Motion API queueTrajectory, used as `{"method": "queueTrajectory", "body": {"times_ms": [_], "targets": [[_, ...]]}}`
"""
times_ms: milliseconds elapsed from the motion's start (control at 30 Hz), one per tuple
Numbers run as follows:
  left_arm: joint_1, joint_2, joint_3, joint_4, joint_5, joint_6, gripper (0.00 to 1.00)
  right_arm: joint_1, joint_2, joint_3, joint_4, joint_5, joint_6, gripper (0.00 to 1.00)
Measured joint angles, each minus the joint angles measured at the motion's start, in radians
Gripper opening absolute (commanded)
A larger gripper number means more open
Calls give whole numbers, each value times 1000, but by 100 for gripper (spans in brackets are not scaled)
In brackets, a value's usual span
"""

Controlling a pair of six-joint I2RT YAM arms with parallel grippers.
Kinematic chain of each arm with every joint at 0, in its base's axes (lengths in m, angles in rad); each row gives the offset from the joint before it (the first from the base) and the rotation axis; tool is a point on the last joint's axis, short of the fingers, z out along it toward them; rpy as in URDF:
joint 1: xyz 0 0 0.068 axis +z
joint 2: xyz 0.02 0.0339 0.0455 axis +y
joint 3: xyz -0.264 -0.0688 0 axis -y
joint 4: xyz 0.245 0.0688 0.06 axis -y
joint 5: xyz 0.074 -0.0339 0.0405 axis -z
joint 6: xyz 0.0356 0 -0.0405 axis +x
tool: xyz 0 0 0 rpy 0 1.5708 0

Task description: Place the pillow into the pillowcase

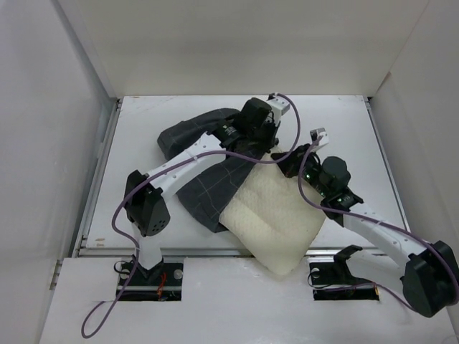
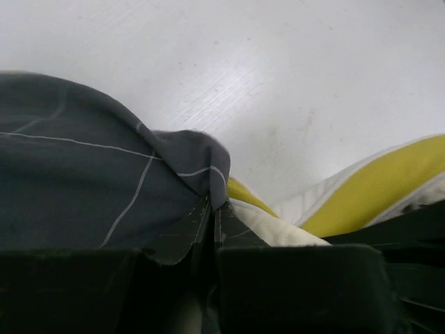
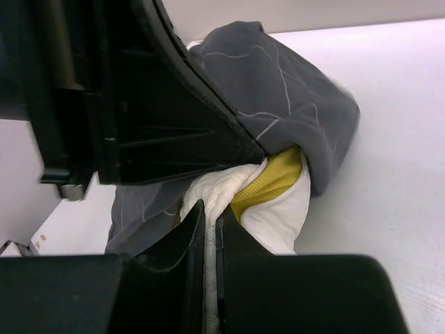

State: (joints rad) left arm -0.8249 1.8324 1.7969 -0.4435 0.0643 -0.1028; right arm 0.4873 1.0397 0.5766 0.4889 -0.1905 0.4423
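Judging by its slump, the pillow point(image 1: 269, 215) is light, soft and squashy. It lies slantwise on the counter point(image 1: 344, 122), with its near corner over the front edge. A pinch on a corner or seam should hold it best. The pillowcase point(image 1: 204, 158) looks thin and limp, bunched just left of and beyond the pillow and overlapping its far side. Its open hem is the place to grip. The left hand point(image 2: 214, 216) is clamped together on a fold of that grey cloth. The right hand point(image 3: 211, 219) is pinched on cream pillow fabric beside the yellow trim. The case holds little: only 1 far corner sits under its lip, and the rest of the pillow lies outside.
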Motion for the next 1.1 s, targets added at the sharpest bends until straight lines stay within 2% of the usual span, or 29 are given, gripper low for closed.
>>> {"method": "queueTrajectory", "body": {"times_ms": [200, 300, 400, 533, 700, 833, 900, 967, 1000, 1067, 1100], "targets": [[-83, 1, 31, 9, 63, 11, 0, 40, -18, -64, 42, 165, 77, 0], [-142, -57, -13, 58, 55, 29, 0, 55, -64, -108, 35, 272, 133, 0], [-198, -198, -188, 126, 75, 11, 0, 63, -143, -151, 34, 385, 207, 0], [-229, -350, -441, 303, 111, -81, 0, 86, -240, -167, -38, 493, 312, 0], [-245, -392, -697, 549, 150, -233, 0, 98, -307, -169, -198, 626, 395, 0], [-278, -419, -793, 623, 152, -316, 0, 102, -331, -181, -302, 726, 433, 0], [-293, -456, -820, 622, 151, -338, 0, 102, -331, -181, -329, 761, 443, 11], [-303, -476, -818, 609, 125, -340, 0, 102, -323, -181, -327, 766, 436, 28], [-305, -479, -809, 597, 104, -337, 0, 102, -312, -180, -319, 767, 416, 47], [-306, -465, -763, 546, 56, -332, 0, 98, -274, -163, -313, 768, 358, 63], [-306, -449, -731, 527, 34, -331, 0, 94, -243, -142, -328, 768, 329, 76]]}}
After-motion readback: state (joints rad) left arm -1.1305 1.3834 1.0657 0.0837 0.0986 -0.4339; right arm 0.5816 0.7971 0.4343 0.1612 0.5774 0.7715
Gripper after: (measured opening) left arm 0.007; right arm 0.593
